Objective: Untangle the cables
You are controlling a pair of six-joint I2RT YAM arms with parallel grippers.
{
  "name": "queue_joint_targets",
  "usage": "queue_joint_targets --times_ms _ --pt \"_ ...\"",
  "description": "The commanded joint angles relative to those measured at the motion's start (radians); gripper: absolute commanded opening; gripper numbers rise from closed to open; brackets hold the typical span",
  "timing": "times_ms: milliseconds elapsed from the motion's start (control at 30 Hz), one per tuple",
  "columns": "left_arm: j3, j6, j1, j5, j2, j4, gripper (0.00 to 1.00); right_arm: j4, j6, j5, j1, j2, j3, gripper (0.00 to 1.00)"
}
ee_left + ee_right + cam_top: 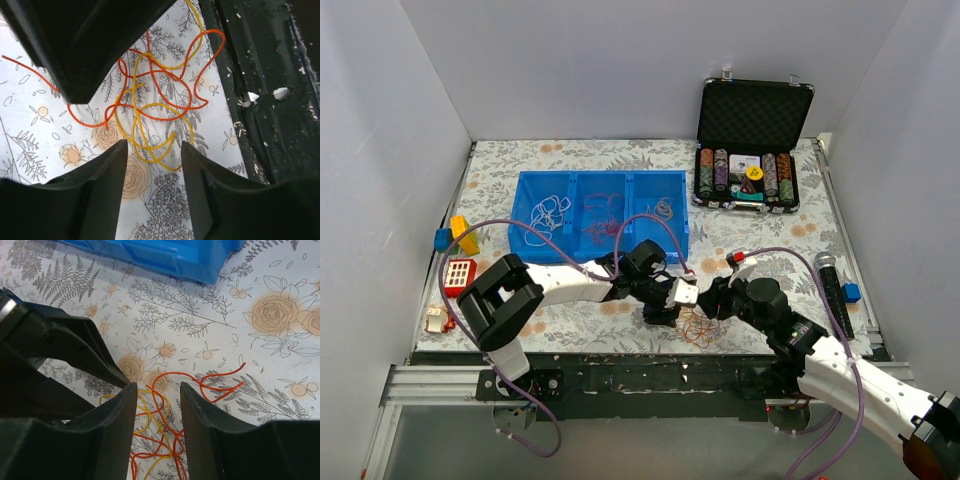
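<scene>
left wrist view: your left end effector (151, 150) and right end effector (158, 390) straddle the cables (155, 95), jaws apart, likely to pinch strands.

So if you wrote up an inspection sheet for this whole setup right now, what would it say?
Surface: floral cloth, lying flat.
Job's things: red and yellow tangle near the front edge; loose cords lie in the blue bin.
Clutter: open chip case, microphone, toy blocks.
Grippers: left gripper and right gripper both open, facing each other over the tangle.
Cables: purple cables loop loosely above the cloth.
Surroundings: white walls on three sides.
</scene>
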Motion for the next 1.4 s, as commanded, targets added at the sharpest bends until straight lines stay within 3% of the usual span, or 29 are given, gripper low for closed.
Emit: queue_joint_targets --times_ms 0,200,300,333,733,1000,1233,1300,1367 --pt "-0.002 0.0 -0.039 -0.036 0.035 0.063 0.43 0.005 -0.011 0.0 0.004 -0.011 0.005 0.47" --pt "-0.044 0.049 -0.046 -0.067 0.032 0.078 0.22 -0.011 -0.016 -0.002 0.004 -0.025 0.014 0.52" --pt "-0.051 0.071 -0.046 -0.099 0.009 0.066 0.02 -0.008 -0.027 -0.011 0.004 -0.013 0.017 0.57" --pt "-0.047 0.078 -0.046 -0.114 -0.005 0.045 0.0 -0.008 -0.025 -0.022 0.004 -0.002 0.022 0.58" --pt "-0.01 0.045 -0.026 -0.177 -0.319 -0.127 0.0 0.083 -0.045 -0.138 0.004 0.283 0.082 0.63" --pt "0.123 0.022 -0.026 -0.217 -0.438 -0.221 0.0 0.146 -0.042 -0.138 0.004 0.366 0.102 0.36" --pt "0.31 0.016 -0.028 -0.256 -0.493 -0.227 0.0 0.147 -0.057 -0.131 0.005 0.402 0.109 0.28" --pt "0.343 -0.023 -0.026 -0.274 -0.491 -0.229 0.0 0.129 -0.06 -0.118 0.005 0.377 0.119 0.29" --pt "0.341 -0.031 -0.026 -0.285 -0.505 -0.229 0.0 0.126 -0.06 -0.097 0.005 0.307 0.116 0.42"
